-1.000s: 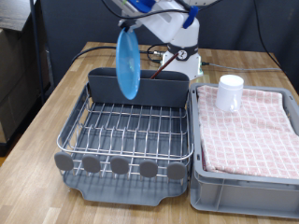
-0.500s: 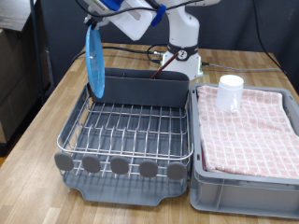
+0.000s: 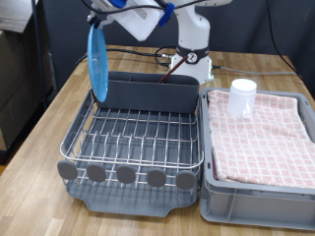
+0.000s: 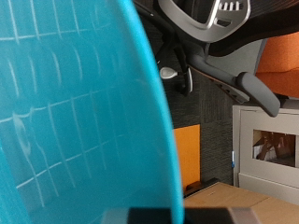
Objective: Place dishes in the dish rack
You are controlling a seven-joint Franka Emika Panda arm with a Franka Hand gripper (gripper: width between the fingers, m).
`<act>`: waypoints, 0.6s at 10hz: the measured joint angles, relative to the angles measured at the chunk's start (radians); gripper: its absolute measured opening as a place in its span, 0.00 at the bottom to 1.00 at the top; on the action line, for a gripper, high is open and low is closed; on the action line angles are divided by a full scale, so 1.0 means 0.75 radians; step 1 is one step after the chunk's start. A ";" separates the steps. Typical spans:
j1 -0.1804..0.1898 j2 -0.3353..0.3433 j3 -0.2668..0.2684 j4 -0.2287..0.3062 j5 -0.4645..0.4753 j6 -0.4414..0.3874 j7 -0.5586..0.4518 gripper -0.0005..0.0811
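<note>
My gripper [image 3: 101, 17] is at the exterior view's top left, shut on the top edge of the light-blue plate [image 3: 97, 61]. The plate hangs on edge above the far-left corner of the dish rack [image 3: 138, 140], just left of its grey utensil trough [image 3: 153, 90]. In the wrist view the plate [image 4: 65, 121] fills most of the picture. No dishes stand on the rack's wire grid. The white cup [image 3: 242, 96] stands upside down on the pink checked cloth at the exterior view's right. The wooden spoon stands in the trough.
A grey crate [image 3: 211, 187] lined with pink checked cloth [image 3: 261, 138] sits right of the rack on the wooden table [image 3: 44, 123]. The robot base [image 3: 193, 61] and cables stand behind the rack. Round grey tabs [image 3: 126, 175] line the rack's near edge.
The plate has moved with the gripper from above the trough's middle to the exterior view's left, over the rack's far-left corner. It is still moving slowly.
</note>
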 joint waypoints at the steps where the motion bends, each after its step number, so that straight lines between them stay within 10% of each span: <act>1: 0.000 0.014 -0.004 0.016 -0.006 0.000 -0.003 0.03; 6: 0.000 0.144 -0.059 0.037 -0.014 0.123 -0.010 0.03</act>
